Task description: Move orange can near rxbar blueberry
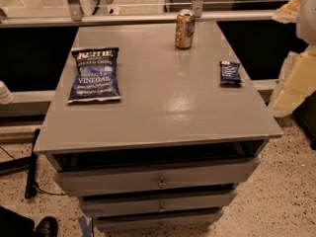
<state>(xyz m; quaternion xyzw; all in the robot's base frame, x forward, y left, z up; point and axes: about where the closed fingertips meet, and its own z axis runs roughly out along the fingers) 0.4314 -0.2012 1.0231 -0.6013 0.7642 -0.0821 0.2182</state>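
The orange can point(185, 29) stands upright near the far edge of the grey cabinet top point(163, 107). The rxbar blueberry point(230, 73), a small dark-blue bar, lies flat near the right edge, in front of and to the right of the can, well apart from it. My gripper point(296, 78) shows as pale yellowish parts at the right edge of the view, beyond the cabinet's right side and just right of the bar. It holds nothing that I can see.
A large blue chip bag point(95, 74) lies flat on the left part of the top. The cabinet has drawers point(158, 177) below its front. A glass railing point(148, 14) runs behind it. A dark shoe point(47, 226) is at the bottom left on the floor.
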